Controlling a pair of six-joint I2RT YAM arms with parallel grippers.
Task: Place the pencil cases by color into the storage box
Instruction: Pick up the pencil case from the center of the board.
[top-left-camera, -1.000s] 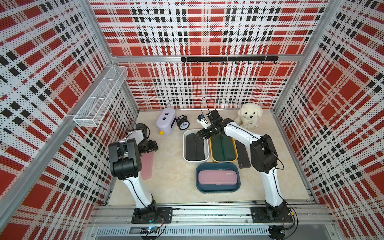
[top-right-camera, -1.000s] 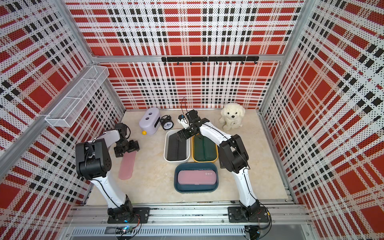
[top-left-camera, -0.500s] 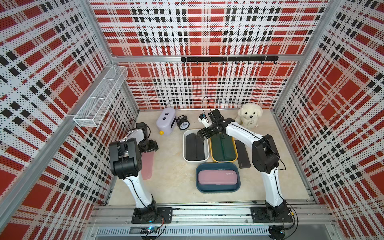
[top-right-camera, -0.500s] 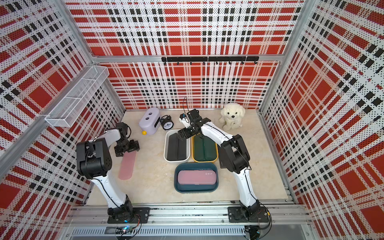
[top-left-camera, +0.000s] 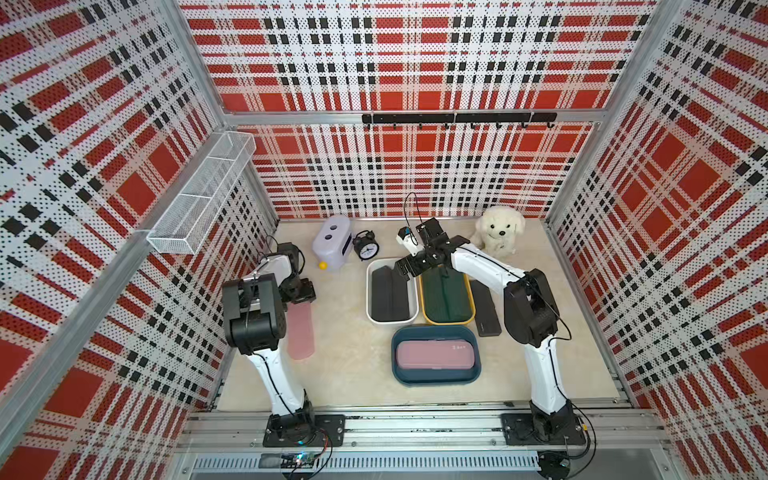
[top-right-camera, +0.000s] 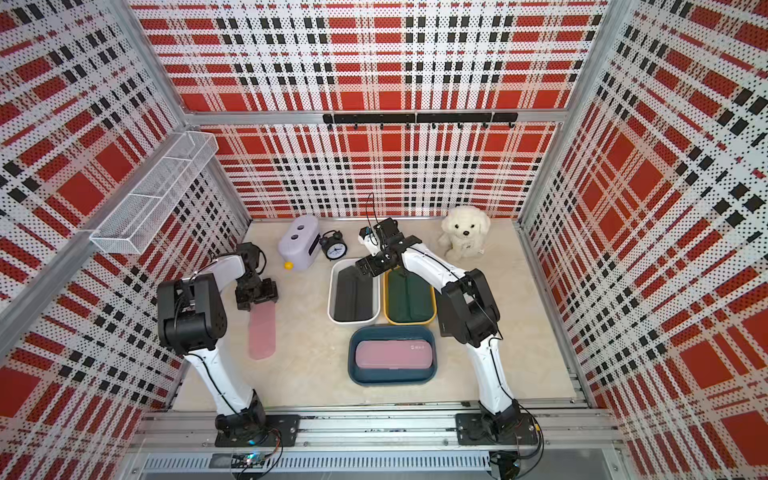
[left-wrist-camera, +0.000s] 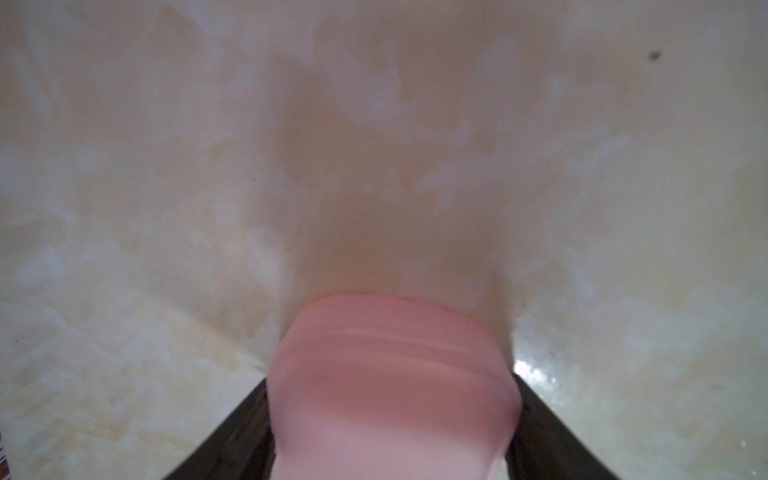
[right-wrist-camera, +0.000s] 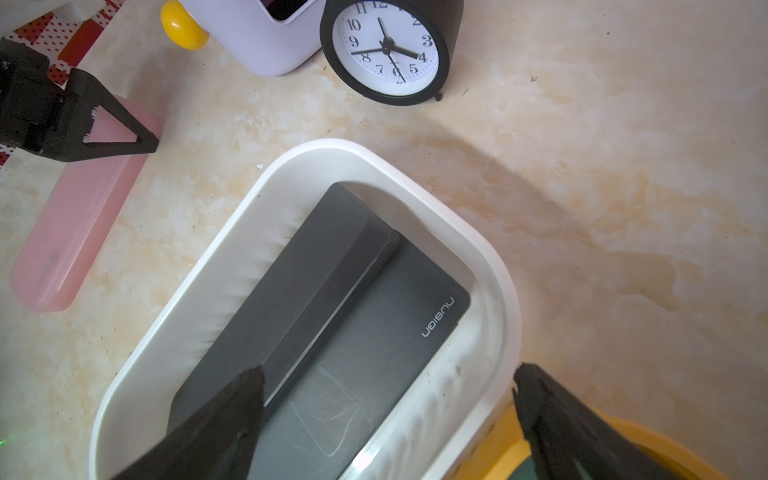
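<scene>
The desk (top-left-camera: 353, 374) carries the white bin (right-wrist-camera: 174, 316), which sits just under my right gripper (right-wrist-camera: 388, 372). That gripper is spread wide and empty, and black pencil cases (right-wrist-camera: 316, 282) lie in the bin below it. The pink pencil case (top-left-camera: 300, 332) lies flat on the desk, one end between the fingers of my left gripper (left-wrist-camera: 391, 379). I cannot tell whether it is pinching.

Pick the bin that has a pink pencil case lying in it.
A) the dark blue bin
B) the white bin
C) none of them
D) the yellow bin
A: the pink pencil case lies flat in the dark blue bin; the white bin holds black pencil cases, the yellow bin only dark green cases.
</scene>
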